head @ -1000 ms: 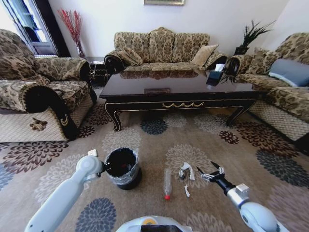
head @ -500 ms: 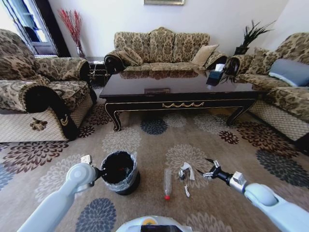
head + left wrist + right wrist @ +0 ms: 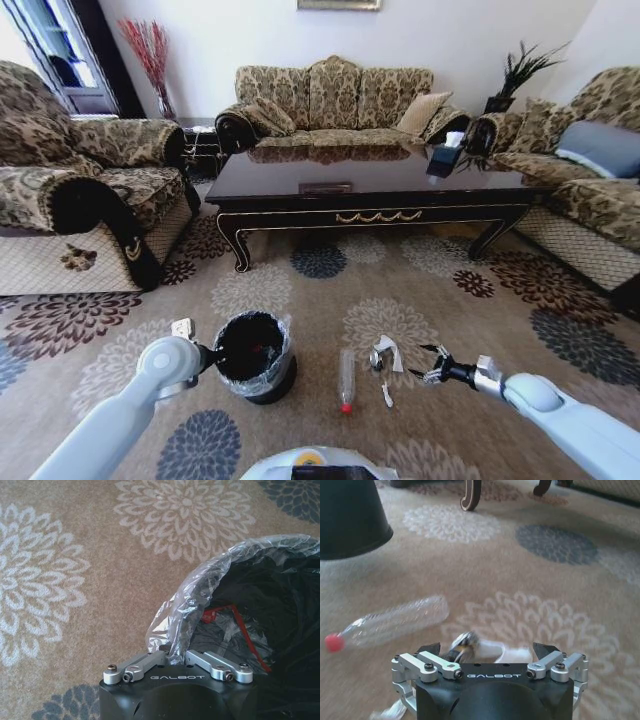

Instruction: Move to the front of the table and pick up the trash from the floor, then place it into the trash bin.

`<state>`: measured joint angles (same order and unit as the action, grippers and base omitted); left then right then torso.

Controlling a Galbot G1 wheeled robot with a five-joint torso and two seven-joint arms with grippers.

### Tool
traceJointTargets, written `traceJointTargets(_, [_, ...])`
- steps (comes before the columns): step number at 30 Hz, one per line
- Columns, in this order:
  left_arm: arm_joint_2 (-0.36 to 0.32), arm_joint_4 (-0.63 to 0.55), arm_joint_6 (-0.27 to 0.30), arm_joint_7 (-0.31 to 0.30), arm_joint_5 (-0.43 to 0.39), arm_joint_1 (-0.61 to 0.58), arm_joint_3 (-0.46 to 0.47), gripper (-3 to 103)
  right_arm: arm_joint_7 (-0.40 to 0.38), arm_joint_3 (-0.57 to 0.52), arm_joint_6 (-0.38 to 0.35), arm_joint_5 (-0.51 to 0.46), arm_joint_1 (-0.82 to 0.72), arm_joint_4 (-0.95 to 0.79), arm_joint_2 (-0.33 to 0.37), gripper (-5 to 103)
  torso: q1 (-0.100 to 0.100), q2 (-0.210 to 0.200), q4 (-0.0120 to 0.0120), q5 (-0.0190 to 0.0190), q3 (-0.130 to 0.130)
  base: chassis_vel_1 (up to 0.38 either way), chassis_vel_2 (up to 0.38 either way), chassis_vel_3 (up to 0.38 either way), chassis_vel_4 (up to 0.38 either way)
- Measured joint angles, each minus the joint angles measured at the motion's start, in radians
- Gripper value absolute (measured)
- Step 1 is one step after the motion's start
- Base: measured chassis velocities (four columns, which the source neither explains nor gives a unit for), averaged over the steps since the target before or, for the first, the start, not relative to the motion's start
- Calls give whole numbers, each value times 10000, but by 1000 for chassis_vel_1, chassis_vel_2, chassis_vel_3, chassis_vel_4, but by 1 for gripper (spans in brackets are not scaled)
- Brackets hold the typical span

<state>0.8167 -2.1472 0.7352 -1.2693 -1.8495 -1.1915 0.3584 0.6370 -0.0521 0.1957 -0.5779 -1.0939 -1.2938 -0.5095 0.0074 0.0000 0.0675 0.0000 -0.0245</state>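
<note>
The dark table (image 3: 370, 190) stands ahead on the carpet. In front of me, the black trash bin (image 3: 253, 355) with its plastic liner sits at the left. My left gripper (image 3: 205, 355) is at the bin's left rim, shut on the liner edge (image 3: 175, 647). The trash lies right of the bin: a clear bottle (image 3: 346, 378) with a red cap, a crumpled wrapper (image 3: 383, 355) and a small white scrap (image 3: 387, 395). My right gripper (image 3: 432, 365) hangs low just right of the wrapper and is open. From the right wrist, the wrapper (image 3: 465, 644) lies between the fingertips (image 3: 431, 648), with the bottle (image 3: 395, 622) beyond.
Patterned sofas surround the table, one at the left (image 3: 80, 200), one behind (image 3: 335, 105) and one at the right (image 3: 590, 190). A tissue box (image 3: 445, 155) rests on the tabletop. Open carpet (image 3: 330, 290) lies between me and the table.
My right gripper has dropped lower and reached left toward the wrapper. The left arm and the bin have shifted slightly.
</note>
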Motion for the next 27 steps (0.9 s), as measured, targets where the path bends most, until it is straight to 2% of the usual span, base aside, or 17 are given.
traceJointTargets(1, [-14,-18,0,0,-2,-6,0,0,63,407,-14,-47,408,203,-93,100,-1,0,-6,-4,0,0,0,0,0])
traceJointTargets(2, [-14,-18,0,0,-2,-6,0,0,63,407,-14,-47,408,203,-93,100,-1,0,-6,-4,0,0,0,0,0])
traceJointTargets(5, [-92,-60,0,0,-25,-55,26,0,136,1561,-82,-200,1541,867,-468,100,0,0,-3,1,0,0,0,0,0])
traceJointTargets(8, [-146,-66,1,0,-51,-80,57,0,151,2027,-97,-222,1926,1198,-697,103,0,-1,-2,0,-1,0,0,0,0])
traceJointTargets(10, [-189,-83,3,-1,-108,-119,142,0,160,2382,-97,-223,2233,1531,-883,95,0,-1,1,4,0,0,0,0,0])
traceJointTargets(12, [-198,-113,2,0,-153,-160,193,0,161,2507,-95,-228,2356,1666,-957,95,0,-1,3,-1,-1,0,0,0,0])
traceJointTargets(14, [-199,-153,2,2,-223,-199,251,0,155,2778,-89,-248,2727,2017,-1140,88,0,-1,3,2,0,0,0,0,0])
traceJointTargets(16, [-179,-121,3,41,-205,-186,253,0,144,2994,-75,-259,3094,2349,-1325,95,0,-1,0,-1,0,0,0,0,0])
traceJointTargets(23, [-107,3,3,236,-91,-83,238,0,364,3697,135,-21,4206,3766,-1891,96,0,-1,-2,2,-1,0,0,0,0])
traceJointTargets(27, [-146,-16,4,274,-118,-81,286,0,587,3728,286,253,4375,4487,-2199,99,0,-1,3,0,-1,0,0,0,0])
